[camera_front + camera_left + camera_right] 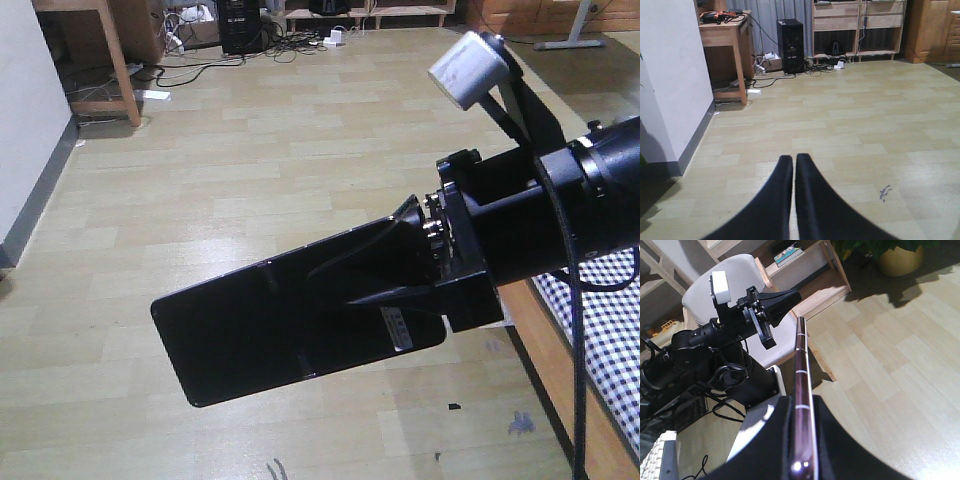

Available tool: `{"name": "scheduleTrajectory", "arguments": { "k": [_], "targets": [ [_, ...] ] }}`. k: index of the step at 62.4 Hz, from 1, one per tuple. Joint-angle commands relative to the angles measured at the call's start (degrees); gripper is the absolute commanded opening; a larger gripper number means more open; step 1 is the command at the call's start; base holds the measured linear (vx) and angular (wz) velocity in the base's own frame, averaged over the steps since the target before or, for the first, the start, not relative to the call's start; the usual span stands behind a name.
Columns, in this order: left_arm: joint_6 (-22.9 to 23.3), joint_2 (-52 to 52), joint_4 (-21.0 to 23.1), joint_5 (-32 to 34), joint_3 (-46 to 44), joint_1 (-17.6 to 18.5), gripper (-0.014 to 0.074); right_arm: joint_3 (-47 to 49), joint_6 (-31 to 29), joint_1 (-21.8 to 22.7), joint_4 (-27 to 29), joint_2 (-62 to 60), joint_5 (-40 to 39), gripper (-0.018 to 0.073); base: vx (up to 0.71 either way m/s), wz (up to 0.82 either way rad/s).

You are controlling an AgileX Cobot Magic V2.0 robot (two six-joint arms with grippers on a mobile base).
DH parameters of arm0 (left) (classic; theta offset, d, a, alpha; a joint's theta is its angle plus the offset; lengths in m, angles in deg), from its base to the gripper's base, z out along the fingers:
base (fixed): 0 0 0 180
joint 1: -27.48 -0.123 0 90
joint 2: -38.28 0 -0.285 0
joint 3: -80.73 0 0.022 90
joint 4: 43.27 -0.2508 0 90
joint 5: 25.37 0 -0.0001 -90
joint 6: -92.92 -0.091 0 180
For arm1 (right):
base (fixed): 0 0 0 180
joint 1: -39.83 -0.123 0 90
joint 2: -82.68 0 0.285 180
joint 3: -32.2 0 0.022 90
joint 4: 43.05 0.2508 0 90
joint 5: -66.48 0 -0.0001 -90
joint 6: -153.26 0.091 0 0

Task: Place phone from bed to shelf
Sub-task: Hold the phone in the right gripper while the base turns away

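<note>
Two black grippers are shown above a pale plank floor [250,150]. The phone [270,335] is held in the air over that floor by the right gripper [372,285]. The gripper's fingers are clamped on the phone's two faces near the end with the white sticker. Most of the slab juts out free to the left, with nothing touching its edges.

From the right wrist view the phone is seen edge-on, its pinkish rim running up between the two black fingers [840,440].

The bed [612,330] is seen at the lower right, with its wooden side rail [548,350] just below the right arm. The phone is well clear of it.

The left gripper [794,162] is closed, its fingers pressed together with nothing between them, and wide bare floor is seen ahead of it. A pale wooden shelf [822,292] is visible beyond the left gripper in the right wrist view, well apart from the phone.
</note>
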Motion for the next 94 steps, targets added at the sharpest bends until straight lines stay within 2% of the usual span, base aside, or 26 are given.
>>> {"name": "scheduleTrajectory", "arguments": {
  "k": [1, 94],
  "targets": [
    [0.00, -0.48, 0.53, 3.99, 0.41, -0.02, 0.0001, 1.58, -0.10, 0.03, 4.91, -1.59, 3.05, -0.0002, 0.13, 0.08],
    [0.00, -0.48, 0.53, 3.99, 0.41, -0.02, 0.0001, 1.58, -0.10, 0.03, 5.12, -1.59, 3.05, -0.0002, 0.22, -0.01]
  ]
}}
